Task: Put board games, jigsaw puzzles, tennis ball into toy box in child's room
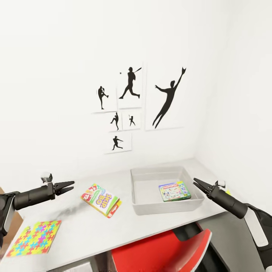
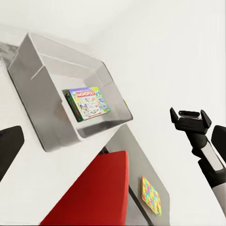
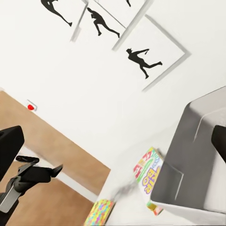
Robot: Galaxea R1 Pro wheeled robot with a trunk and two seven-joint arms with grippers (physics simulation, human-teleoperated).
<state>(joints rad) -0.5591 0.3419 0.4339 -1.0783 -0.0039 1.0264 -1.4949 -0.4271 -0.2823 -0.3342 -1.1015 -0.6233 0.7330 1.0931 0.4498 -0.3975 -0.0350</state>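
Head view: I see my left end effector and right end effector spread, empty, flanking the shallow grey toy box on the white desk — a Monopoly board game inside, green-yellow SKIP BO box beside. Left wrist view: that game lies in the tray. Right wrist view: multicoloured jigsaw puzzle near the desk's edge.

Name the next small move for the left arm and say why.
Probably lower the open left gripper toward the SKIP BO box. It lies on the table just beyond that gripper, still outside the toy box, which so far holds only the Monopoly box.
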